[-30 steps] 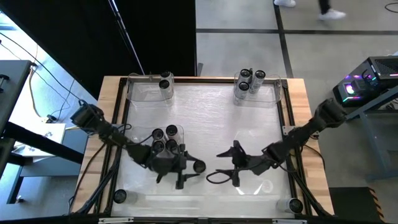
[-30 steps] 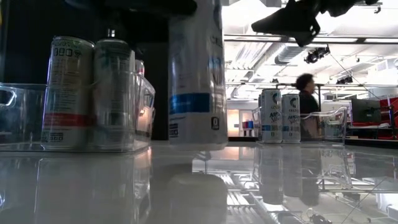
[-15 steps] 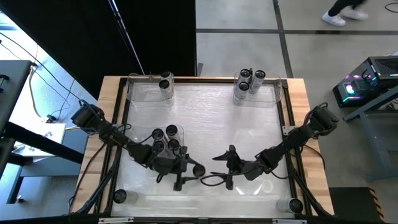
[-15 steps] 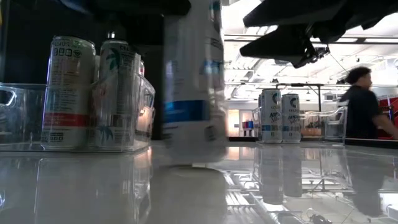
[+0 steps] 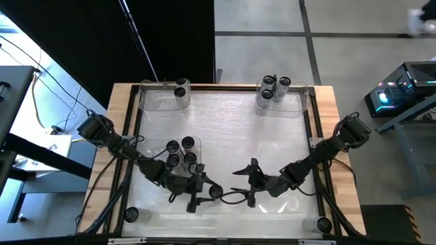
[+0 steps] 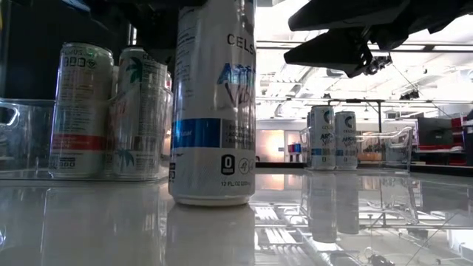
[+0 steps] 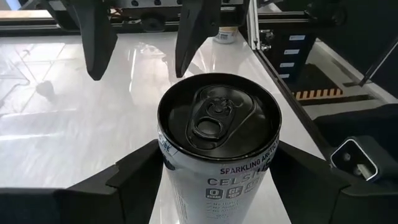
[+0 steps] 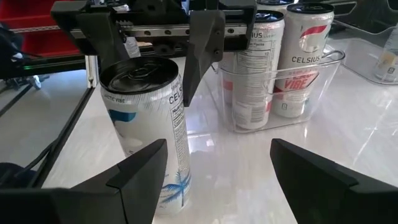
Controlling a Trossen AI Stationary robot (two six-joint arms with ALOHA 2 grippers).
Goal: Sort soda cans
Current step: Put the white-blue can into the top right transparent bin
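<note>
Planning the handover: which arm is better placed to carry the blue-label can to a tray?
Left, probably. Its gripper already straddles the blue-label can; the right gripper waits open beside it.

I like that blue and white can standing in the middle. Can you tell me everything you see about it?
The blue and white can is a tall, slim soda can with a white side, a blue band, a palm-tree picture and "CELSIUS" lettering. Its dark top has a pull tab, not opened. It stands upright on the shiny white table, near the front edge, beside a clear tray holding other cans. The left gripper has its jaws on either side of the can, hugging it closely. The right gripper waits open just beside it.
</note>
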